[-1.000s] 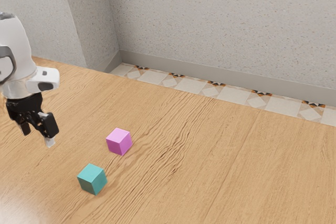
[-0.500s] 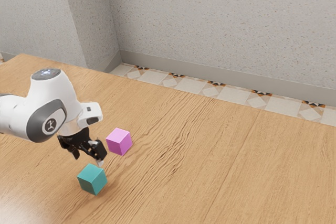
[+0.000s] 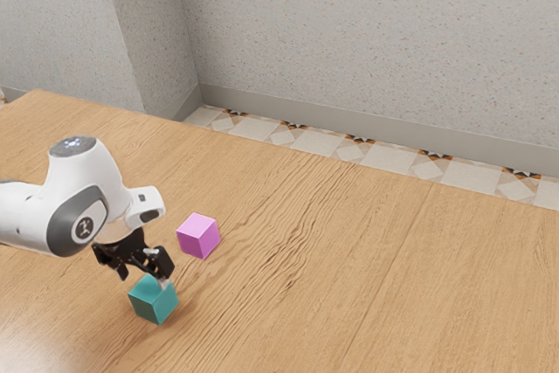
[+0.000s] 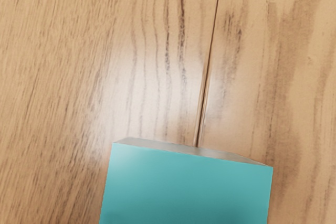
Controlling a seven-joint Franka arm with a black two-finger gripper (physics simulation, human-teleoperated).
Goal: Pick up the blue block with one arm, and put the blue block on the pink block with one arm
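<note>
**Step in hand:** the approach for the pick. The gripper hangs off to the exterior view's left and back of the blue block, which renders teal. One fingertip is at or just above the block's top face. The fingers stand apart and grip nothing, and neither side face of the block is contacted. In the wrist view the block's top lies close to the hand, with bare wood grain beyond it.

**Location of items:** the blue block rests flat on the table, in the near part of the scene toward the exterior view's left. The pink block sits near it, farther back and slightly toward the exterior view's right. It is apart from the blue block and untouched. The arm comes in from the exterior view's left.

**Assessment:** no part of the task is complete, and the block is not yet lifted. The next move calls for a shift to centre over the block, then a descent so the fingers straddle the block on two opposite faces, then closure and a lift. Clearance is the concern, since it cannot be confirmed that the fingertip clears the block's top edge. The pink block is near, so the carry should be short.
</note>
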